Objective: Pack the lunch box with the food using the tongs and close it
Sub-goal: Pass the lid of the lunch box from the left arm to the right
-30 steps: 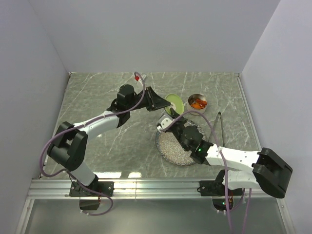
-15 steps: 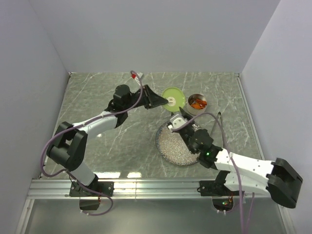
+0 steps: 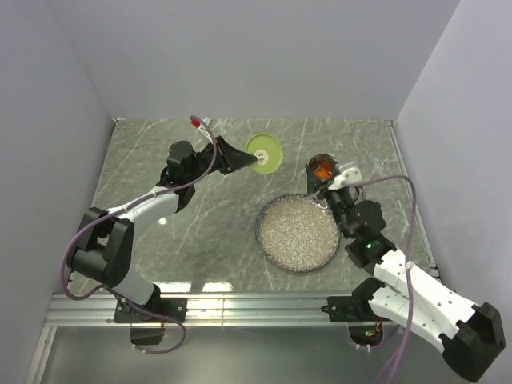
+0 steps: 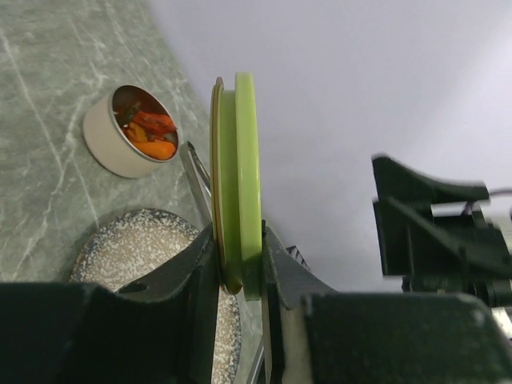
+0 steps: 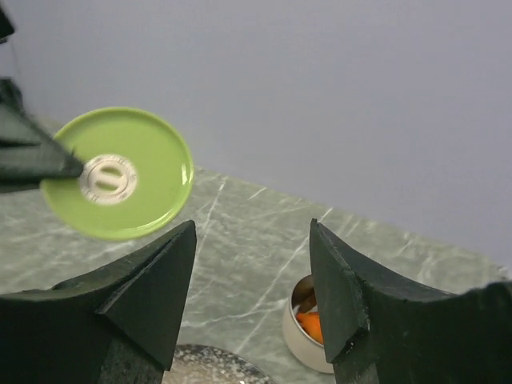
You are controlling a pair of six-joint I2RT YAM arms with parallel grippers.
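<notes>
My left gripper (image 3: 254,158) is shut on the lime-green lid (image 3: 264,151), pinching its edge and holding it upright above the table, left of the lunch box (image 3: 322,168). The left wrist view shows the lid (image 4: 238,176) edge-on between the fingers. The steel tin stands uncovered with orange and red food (image 4: 148,132) inside. My right gripper (image 3: 332,186) hovers open just in front of the tin, with nothing between its fingers (image 5: 164,276). The lid (image 5: 120,172) and the tin (image 5: 308,328) both show beyond it. The thin tongs (image 4: 194,168) lie beside the plate.
The large speckled grey plate (image 3: 298,232) lies on the marble table between the arms, nothing on it. The grey walls close in at the back and both sides. My right arm stretches along the plate's right side.
My left gripper has carried the lid up and to the left, away from the tin. My right arm has swung right off the plate and its jaws have spread apart.
</notes>
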